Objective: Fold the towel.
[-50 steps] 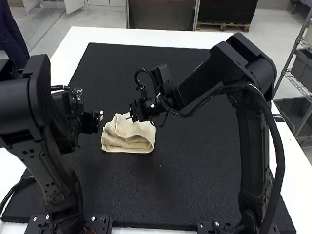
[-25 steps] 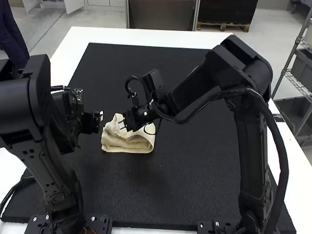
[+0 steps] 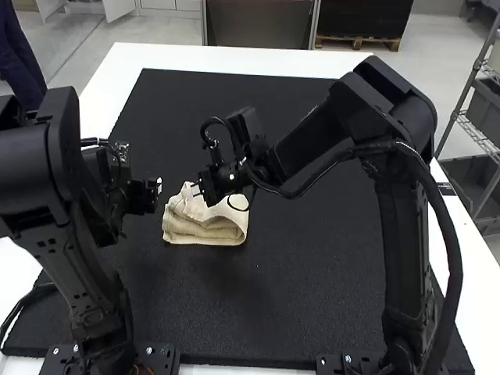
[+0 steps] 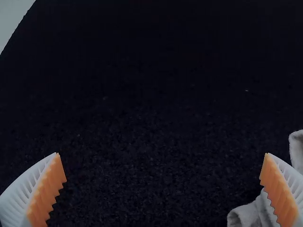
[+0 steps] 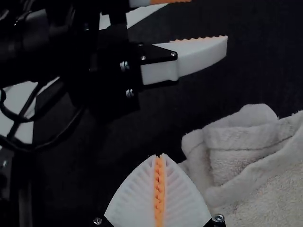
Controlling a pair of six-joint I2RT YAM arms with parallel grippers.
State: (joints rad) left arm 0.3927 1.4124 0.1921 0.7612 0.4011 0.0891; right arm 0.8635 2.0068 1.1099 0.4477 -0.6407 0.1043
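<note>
The cream towel (image 3: 205, 228) lies folded in layers in a small, uneven bundle on the black mat, its upper layer rumpled. My right gripper (image 3: 197, 190) is over the towel's far left part. In the right wrist view my right gripper (image 5: 160, 156) is shut with its pads together and no cloth between them, beside the towel's folded edge (image 5: 236, 151). Left of the towel, my left gripper (image 3: 159, 186) is apart from it. The left wrist view has my left gripper (image 4: 162, 153) wide open over bare mat, with bits of towel (image 4: 251, 215) beside and behind one finger.
The black mat (image 3: 312, 258) covers most of the white table (image 3: 234, 56). The two grippers are close together near the towel's left side, and the right arm reaches across the middle above the mat.
My right gripper went left and nearer over the towel, then back a little toward the far side. My left gripper shifted slightly left. The towel looks unchanged.
</note>
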